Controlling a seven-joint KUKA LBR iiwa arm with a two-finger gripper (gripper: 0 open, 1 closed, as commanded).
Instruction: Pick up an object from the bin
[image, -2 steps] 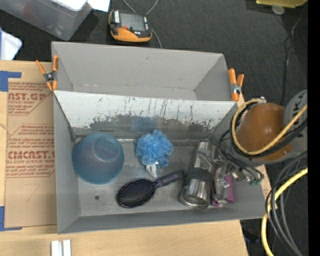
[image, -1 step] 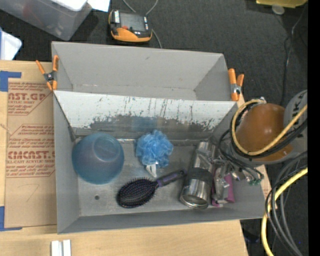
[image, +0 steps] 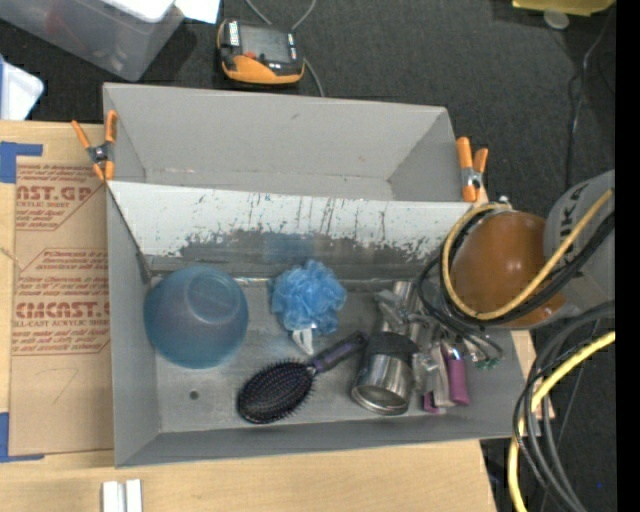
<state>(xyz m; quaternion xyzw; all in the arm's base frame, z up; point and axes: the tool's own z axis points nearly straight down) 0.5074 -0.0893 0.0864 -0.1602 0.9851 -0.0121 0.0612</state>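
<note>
In the bin (image: 280, 140), right of the bowl (image: 196, 315), puff (image: 308, 296) and brush (image: 275, 390), the steel cup (image: 385, 375) lies tipped, just view-left of the gripper (image: 432, 338) (open or closed: cannot tell), its axis towards the near wall.

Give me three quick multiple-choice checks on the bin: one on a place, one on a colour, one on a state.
1. The blue bowl lies at the bin's: A the view's left end; B the view's right end; C the middle.
2. The black hairbrush has a handle that is: A orange; B purple; C green.
3. The metal cup is: A standing in the blue bowl; B hanging above the rim; C lying on its side on the floor.
Key: 1 A, it sits by the left wall. 2 B, the handle shows purple. 3 C, its mouth faces sideways, toward the near wall.
</note>
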